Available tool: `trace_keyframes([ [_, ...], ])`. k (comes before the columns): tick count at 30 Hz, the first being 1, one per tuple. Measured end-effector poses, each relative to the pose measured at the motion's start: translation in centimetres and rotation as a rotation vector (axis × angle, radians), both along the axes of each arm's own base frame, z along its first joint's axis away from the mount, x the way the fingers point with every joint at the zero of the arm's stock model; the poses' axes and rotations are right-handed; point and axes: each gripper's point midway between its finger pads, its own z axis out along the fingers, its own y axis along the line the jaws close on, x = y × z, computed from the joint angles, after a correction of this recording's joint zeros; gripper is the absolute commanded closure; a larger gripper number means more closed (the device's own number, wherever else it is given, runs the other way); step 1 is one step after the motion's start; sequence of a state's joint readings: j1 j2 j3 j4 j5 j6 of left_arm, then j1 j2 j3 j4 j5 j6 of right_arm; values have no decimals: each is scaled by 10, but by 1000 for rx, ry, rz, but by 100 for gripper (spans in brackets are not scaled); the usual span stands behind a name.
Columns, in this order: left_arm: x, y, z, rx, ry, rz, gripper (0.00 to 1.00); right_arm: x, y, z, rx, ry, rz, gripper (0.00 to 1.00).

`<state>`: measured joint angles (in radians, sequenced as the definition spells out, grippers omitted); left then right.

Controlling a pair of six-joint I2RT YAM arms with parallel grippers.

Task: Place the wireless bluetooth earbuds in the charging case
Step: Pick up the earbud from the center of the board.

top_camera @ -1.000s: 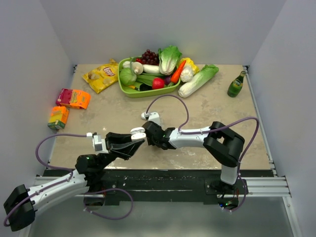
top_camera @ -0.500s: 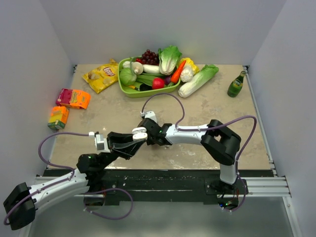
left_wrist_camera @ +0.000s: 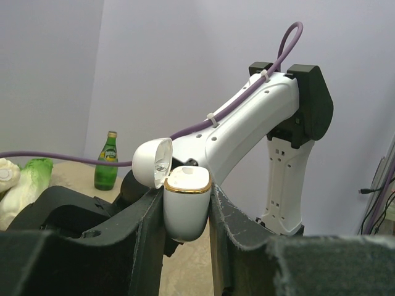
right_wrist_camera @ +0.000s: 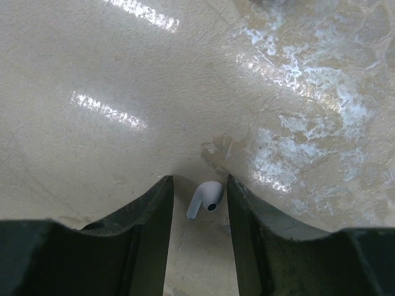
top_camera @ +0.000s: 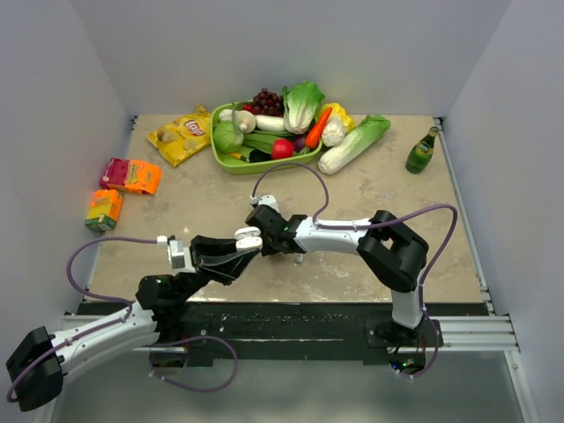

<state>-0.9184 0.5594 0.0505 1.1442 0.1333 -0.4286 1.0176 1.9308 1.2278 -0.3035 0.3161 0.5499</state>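
- The right gripper (right_wrist_camera: 199, 184) is seen with its jaws parted, set astride one earbud (right_wrist_camera: 206, 197) and low over the table (right_wrist_camera: 123, 92). No pinch is made on the bud: a sliver of bare surface is visible on one side of it and a narrower one on the other.
- The earbud is found lying on the table, its rounded head close beside one finger and its stem angled away toward the other.
- The left gripper (left_wrist_camera: 185, 216) is pressed together on the charging case (left_wrist_camera: 186, 206). The case is held upright, clear of the table, with its lid (left_wrist_camera: 153, 161) swung open to one side and its gold-rimmed mouth turned upward.
- In the overhead view the case is held just left of the right gripper, in the near half of the table.
- Whether a bud is already seated in the case cannot be told, since only the rim is shown.
- The step in hand is judged to be the pick-up of this earbud, ahead of its carriage to the case.
- For the next move, the jaws would need to be closed squarely on the small glossy body, which could be squeezed out sideways if one finger were met first. A lift and a short traverse left to the open mouth would then be called for, with the stem lined up to its socket.
- Farther off, a green bottle (left_wrist_camera: 108, 161) at the far right and a tray of vegetables (top_camera: 231, 165) at the far edge are seen, well apart from both grippers.
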Motion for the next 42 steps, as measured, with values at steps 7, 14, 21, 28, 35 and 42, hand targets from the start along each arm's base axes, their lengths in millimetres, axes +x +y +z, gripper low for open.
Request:
trace_keyframes([
  [7,-1,1,1,-4,-3,0,100,4,1,0,-3,-4,5,60],
  [14,-1,2,2,-8,-6,0,100,4,-1,0,-10,-4,8,62],
  [21,-1,2,2,-8,-6,0,100,4,-2,-1,-8,-6,8,63],
  [28,-1,2,2,-8,-6,0,100,2,-2,-2,4,-17,10,58],
  [35,0,0,0,-1,5,-4,100,-1,0,-2,15,-29,10,58],
  [42,0,-1,-1,1,7,-5,100,-6,-6,-2,6,-21,4,58],
])
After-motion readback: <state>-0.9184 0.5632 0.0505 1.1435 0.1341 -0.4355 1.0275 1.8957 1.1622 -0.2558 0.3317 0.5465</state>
